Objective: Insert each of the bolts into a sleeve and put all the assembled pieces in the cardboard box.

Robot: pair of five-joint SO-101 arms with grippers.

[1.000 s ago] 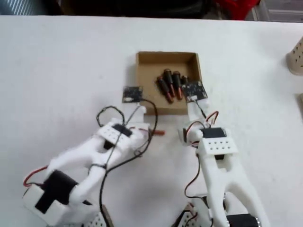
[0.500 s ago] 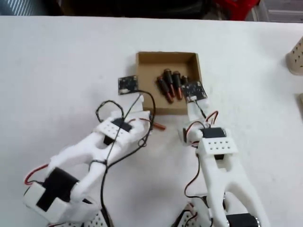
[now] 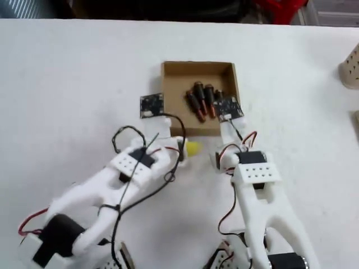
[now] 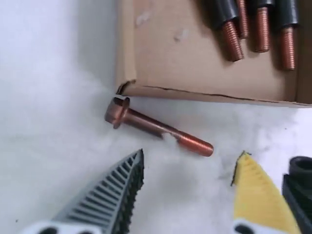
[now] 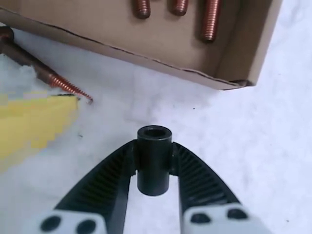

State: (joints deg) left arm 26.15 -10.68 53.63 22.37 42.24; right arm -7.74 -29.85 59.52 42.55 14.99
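Observation:
A copper bolt (image 4: 156,126) lies flat on the white table just outside the cardboard box (image 4: 195,58), its head near the box corner. My left gripper (image 4: 190,156) is open, its grey and yellow fingers (image 4: 253,195) straddling the bolt's threaded end without holding it. In the high view the left gripper (image 3: 188,147) sits by the box's (image 3: 197,64) near wall. My right gripper (image 5: 154,146) is shut on a black sleeve (image 5: 154,165), held upright with its bore showing, close to the box corner (image 5: 243,58). The bolt's tip (image 5: 68,85) lies beside it.
Several assembled bolt-and-sleeve pieces (image 3: 202,101) lie inside the box, their threaded ends (image 4: 258,34) toward the near wall. A perforated beige object (image 3: 350,67) stands at the table's far right edge. Loose cables (image 3: 129,137) hang off the left arm.
The left arm has drawn back a little and its gripper has opened. The bolt that stuck out beside it now lies on the table. The right arm has kept still.

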